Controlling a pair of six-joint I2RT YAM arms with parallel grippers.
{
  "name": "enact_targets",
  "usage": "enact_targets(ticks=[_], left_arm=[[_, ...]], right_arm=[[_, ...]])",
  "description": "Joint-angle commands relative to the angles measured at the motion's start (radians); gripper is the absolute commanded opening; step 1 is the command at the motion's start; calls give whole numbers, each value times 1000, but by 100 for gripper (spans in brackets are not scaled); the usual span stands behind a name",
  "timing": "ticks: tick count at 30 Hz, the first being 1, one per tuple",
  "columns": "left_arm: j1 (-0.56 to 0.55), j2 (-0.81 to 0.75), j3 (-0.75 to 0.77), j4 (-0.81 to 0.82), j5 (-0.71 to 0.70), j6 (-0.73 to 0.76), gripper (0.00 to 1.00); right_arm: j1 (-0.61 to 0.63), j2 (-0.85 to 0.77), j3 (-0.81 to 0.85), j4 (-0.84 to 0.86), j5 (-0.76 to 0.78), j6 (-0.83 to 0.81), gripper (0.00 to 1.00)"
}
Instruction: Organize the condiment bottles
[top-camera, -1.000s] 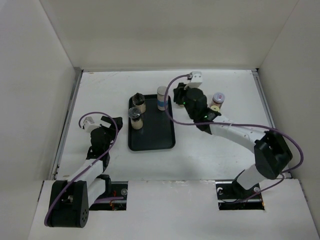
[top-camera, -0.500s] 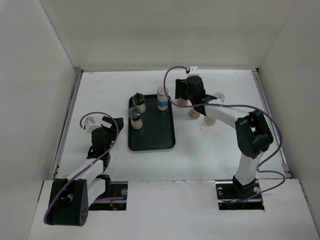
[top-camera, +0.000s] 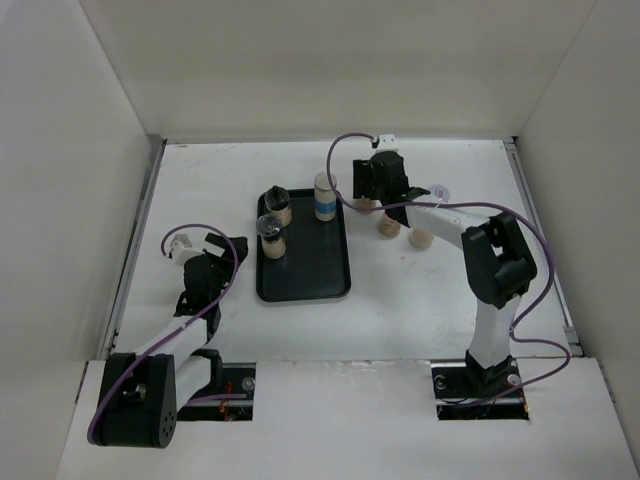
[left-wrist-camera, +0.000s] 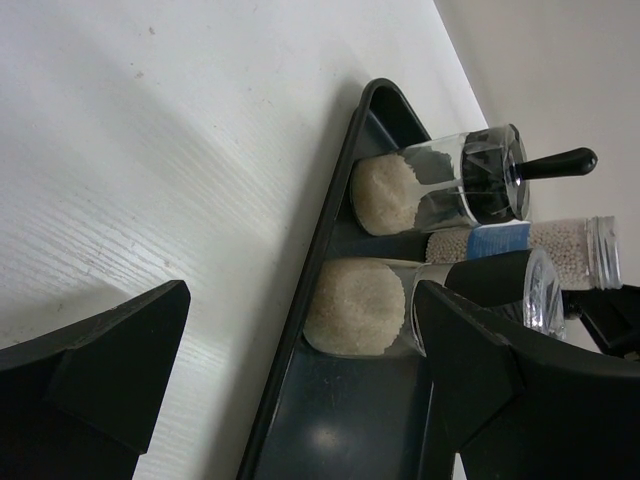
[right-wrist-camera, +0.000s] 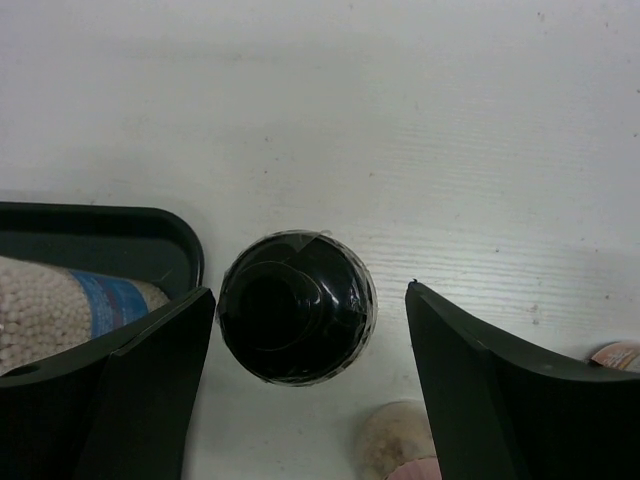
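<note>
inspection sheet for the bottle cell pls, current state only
surface: white table with a black tray on it.
job's things: on the tray, the blue-band bottle and two dark-capped bottles. The black-capped bottle stands just off the tray corner. To its right are two tan bottles and a pink-capped bottle.
clutter: nothing seen.
grippers: left tool open, empty, facing the tray's side. Right tool open, straddling the black-capped bottle with gaps on both sides.
cables: right cable arcs near the blue-band bottle. Left cable loops over its wrist.
surroundings: white walls on three sides.
</note>
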Motion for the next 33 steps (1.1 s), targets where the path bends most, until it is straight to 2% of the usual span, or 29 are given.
enact_targets(ticks=[1,3,7,10,15,22,28,33], left_arm=[[0,6,19,55,14,-6,100],[0,-6,15,55,7,-3,100],[5,-3,14,55,7,-7,100],[3,-7,14,55,1,-6,100],[0,8,17,55,14,-7,100],[-3,3,15,55,16,-9,100],[-4,9,17,56,11,-9,100],[-9,12,15,67,7,-10,100]], right_arm=[[2,32,42,14,4,-9,83],[2,40,46,13,-1,-7,81],[2,34,43,31,4,-4,65],[2,-32,-15,120,39,-3,60],[42,-186,-110,251,124,-39,58],[157,-360,-265,268,141,2,57],[300,-369,-346,268,125,88,57],[393,-258,-261,286,89,93,57]])
